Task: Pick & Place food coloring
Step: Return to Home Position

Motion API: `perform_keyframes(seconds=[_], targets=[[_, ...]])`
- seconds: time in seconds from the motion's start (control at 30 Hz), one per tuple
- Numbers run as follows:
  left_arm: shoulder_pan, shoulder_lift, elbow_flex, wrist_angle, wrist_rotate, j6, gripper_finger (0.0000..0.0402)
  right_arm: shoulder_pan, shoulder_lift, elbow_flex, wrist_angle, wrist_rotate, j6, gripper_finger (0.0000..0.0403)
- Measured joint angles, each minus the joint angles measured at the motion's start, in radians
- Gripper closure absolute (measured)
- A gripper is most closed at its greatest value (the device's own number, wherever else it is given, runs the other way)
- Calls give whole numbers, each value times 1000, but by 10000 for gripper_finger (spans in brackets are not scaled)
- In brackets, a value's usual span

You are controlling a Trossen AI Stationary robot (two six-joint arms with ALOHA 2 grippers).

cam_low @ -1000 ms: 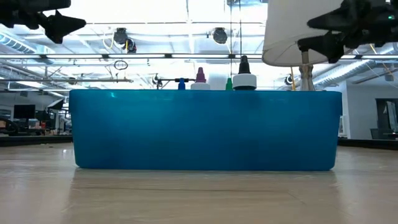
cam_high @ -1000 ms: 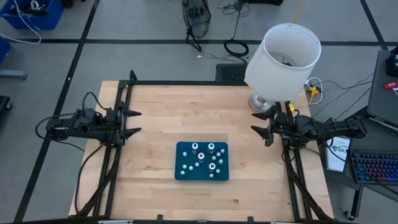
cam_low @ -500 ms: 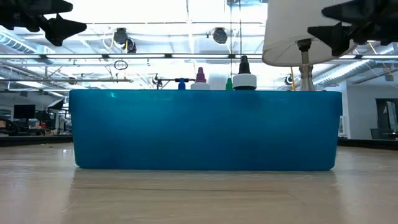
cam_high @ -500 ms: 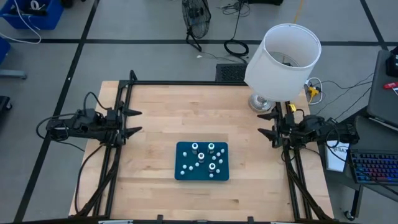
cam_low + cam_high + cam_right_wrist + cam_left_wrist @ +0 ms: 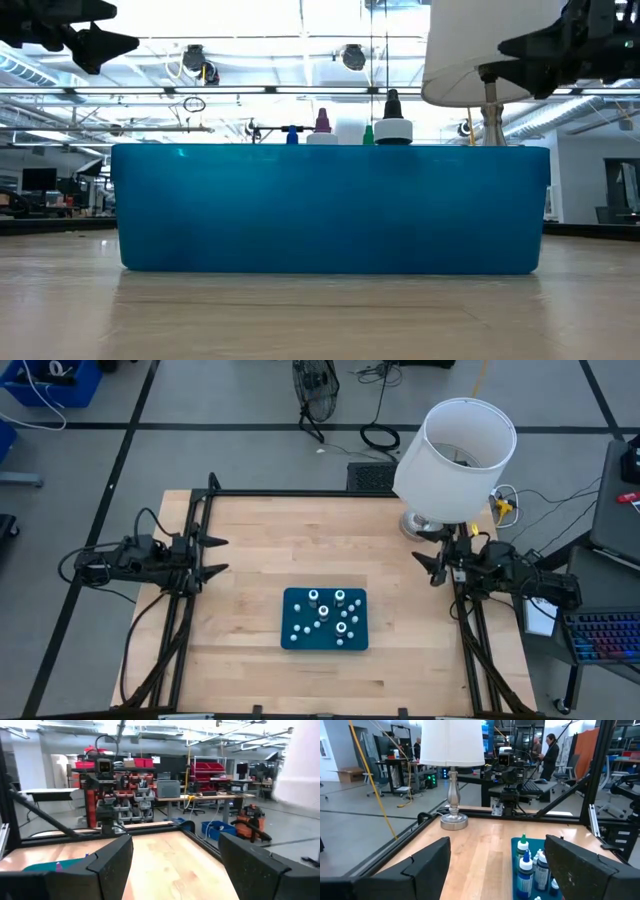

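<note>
Several small food coloring bottles [image 5: 325, 611] with white caps stand upright in a teal tray [image 5: 296, 636] on the near middle of the wooden table. In the low view, only their tips [image 5: 392, 124] rise above the tray wall [image 5: 330, 208]. The left wrist view shows the bottles [image 5: 526, 865] ahead of the fingers. My left gripper [image 5: 222, 555] hovers open at the table's left edge, pointing level across the table. My right gripper [image 5: 422, 557] hovers open at the right edge, just near of the lamp base. Both are empty and far from the tray.
A table lamp with a white shade [image 5: 456, 452] stands on its metal base [image 5: 418, 524] at the far right corner, close to my right gripper. A black frame [image 5: 300, 492] runs along the table's far and side edges. Bare wood lies around the tray.
My right gripper has drawn back a little toward the table's right edge, and its arm has swung so that the gripper now sits slightly nearer the lamp base. It has also rolled somewhat and stays open. The left arm, tray and bottles have kept still.
</note>
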Motion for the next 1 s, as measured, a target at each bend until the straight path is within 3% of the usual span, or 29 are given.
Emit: perform_keyframes(seconds=[0.37,0.8,1.0], targets=[[0,0,0,-8,0,-1,83,1,-1,-196,353,-35,-15,123],[0,0,1,-30,0,-3,77,1,2,-203,149,-43,111,120],[0,0,1,-31,0,-3,82,1,2,-204,46,-112,125,123]])
